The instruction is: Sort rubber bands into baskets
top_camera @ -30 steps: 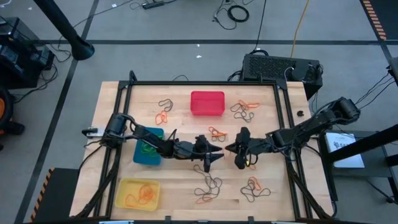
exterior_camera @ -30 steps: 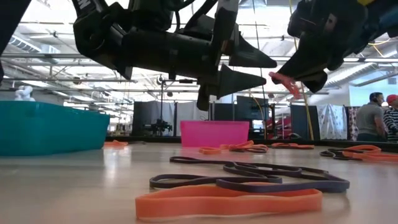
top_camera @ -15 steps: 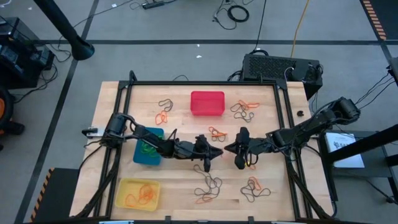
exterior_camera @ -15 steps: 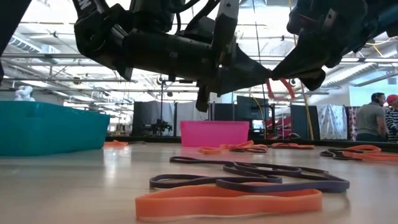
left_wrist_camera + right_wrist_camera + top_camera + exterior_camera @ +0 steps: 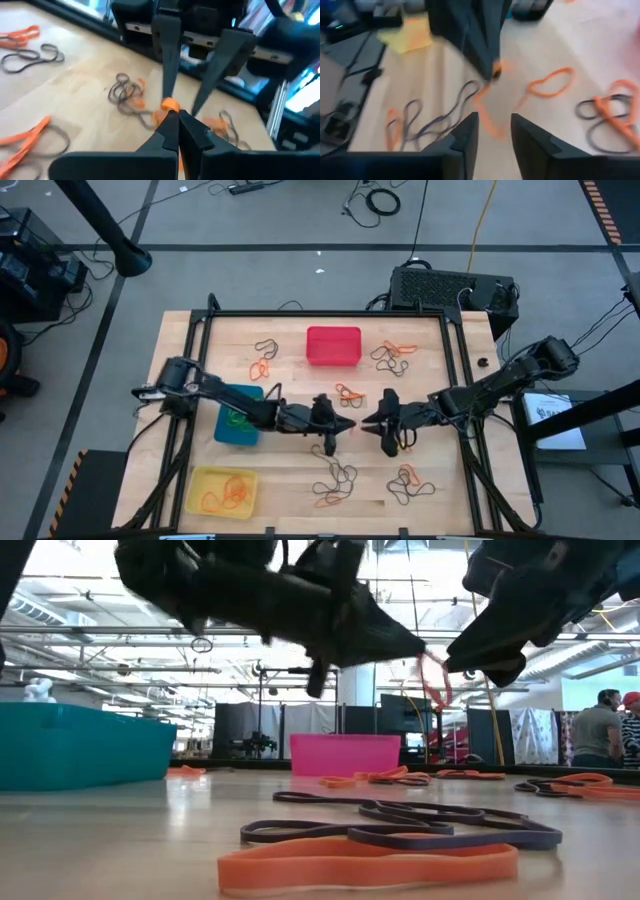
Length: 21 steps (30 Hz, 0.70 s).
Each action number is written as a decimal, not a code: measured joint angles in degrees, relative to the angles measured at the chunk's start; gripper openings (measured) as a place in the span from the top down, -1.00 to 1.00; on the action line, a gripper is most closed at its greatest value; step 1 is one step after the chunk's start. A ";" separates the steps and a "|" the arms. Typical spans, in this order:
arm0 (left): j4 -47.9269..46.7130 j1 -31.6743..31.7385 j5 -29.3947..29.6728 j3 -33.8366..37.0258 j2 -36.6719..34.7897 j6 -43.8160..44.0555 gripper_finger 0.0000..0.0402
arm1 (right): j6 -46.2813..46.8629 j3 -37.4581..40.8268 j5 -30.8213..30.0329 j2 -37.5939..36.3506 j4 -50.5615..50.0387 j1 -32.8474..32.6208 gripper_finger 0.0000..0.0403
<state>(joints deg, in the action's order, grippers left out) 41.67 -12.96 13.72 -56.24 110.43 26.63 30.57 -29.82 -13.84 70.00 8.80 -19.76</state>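
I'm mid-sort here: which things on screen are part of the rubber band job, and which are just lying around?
Part of the job:
- loose rubber bands on the table
- orange band pinched by the left gripper
- right gripper, open
- red basket
- blue basket
- yellow basket

Just lying about:
- black box behind the table
- cables on the floor
- papers beside the table

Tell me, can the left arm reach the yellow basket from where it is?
Probably yes. The yellow basket lies on the left arm's side, nothing stands between, and the left gripper, shut on an orange rubber band, hangs above mid-table.
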 joint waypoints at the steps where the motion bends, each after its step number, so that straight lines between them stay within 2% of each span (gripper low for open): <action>1: -3.81 -0.48 -0.02 -0.05 -1.95 0.17 0.99 | -0.24 0.00 1.55 0.00 0.00 -0.19 0.43; 6: -23.93 -4.97 -1.46 -0.18 -12.52 7.78 0.99 | -0.99 0.00 4.45 0.75 -0.05 -3.21 0.25; 11: -42.96 -12.33 -1.23 -0.18 -20.79 23.47 1.00 | -1.22 0.00 4.41 3.35 0.40 -6.83 0.17; 15: -50.44 -20.68 1.11 -0.17 -23.63 38.14 1.00 | -1.43 0.00 1.87 7.29 4.27 -9.12 0.18; 21: -58.47 -32.84 4.05 -0.18 -24.15 57.31 1.00 | -4.09 0.00 1.94 14.83 14.10 -10.87 0.18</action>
<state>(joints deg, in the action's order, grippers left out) -16.80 -45.80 17.76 -56.42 86.28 83.93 26.47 -29.82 -11.90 84.83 22.90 -30.63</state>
